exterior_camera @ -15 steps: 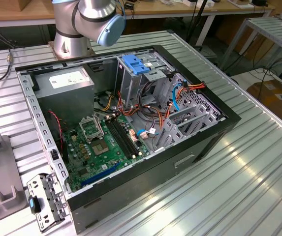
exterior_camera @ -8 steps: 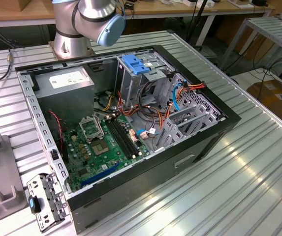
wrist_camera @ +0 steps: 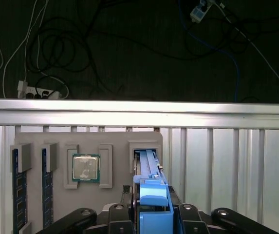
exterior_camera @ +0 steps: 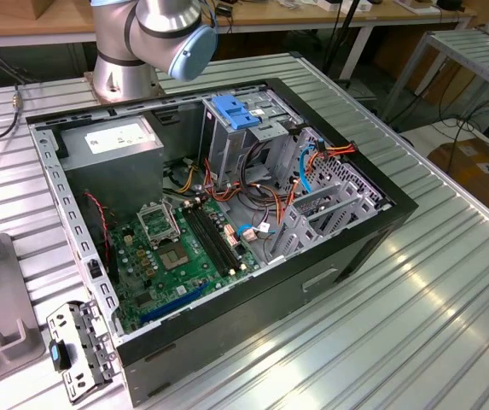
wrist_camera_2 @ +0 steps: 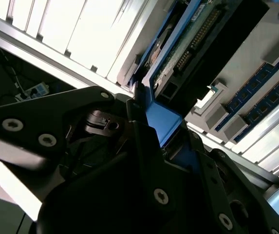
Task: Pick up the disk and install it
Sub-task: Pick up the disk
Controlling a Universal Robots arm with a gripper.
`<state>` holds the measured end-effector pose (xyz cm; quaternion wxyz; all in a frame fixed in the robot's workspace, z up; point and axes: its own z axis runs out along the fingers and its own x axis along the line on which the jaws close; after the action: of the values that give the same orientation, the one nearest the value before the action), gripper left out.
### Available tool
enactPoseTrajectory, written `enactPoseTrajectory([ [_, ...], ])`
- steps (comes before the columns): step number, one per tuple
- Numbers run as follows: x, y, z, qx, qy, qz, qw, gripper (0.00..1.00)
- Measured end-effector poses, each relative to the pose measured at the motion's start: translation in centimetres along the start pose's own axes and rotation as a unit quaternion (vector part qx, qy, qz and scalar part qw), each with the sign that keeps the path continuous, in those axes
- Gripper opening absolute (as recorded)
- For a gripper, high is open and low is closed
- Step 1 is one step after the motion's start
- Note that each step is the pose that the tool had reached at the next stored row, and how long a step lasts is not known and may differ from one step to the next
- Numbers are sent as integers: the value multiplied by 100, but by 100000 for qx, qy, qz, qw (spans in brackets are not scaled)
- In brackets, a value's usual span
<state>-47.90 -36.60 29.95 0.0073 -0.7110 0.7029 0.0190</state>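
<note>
Clamped shut with the gripper [wrist_camera: 151, 218] on the blue rail of the disk [wrist_camera: 148, 168], stood on edge in the tray [wrist_camera: 114, 139] slot, leaving that rail reachable.

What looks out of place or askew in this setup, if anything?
Nothing looks damaged or spilled. One loose piece: a metal bracket with a blue tab lies on the table outside the open case, at the exterior view's lower left. In the first wrist view the disk stands straight in its slot, the claw around it.
</note>
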Motion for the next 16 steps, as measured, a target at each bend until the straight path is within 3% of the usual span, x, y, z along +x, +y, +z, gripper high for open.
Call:
enactPoseTrajectory([
  [3,1,0,26,179,17,-5,100000,37],
  [6,2,4,52,817,20,-43,99997,37],
  [16,2,5,53,884,15,-65,99996,37],
])
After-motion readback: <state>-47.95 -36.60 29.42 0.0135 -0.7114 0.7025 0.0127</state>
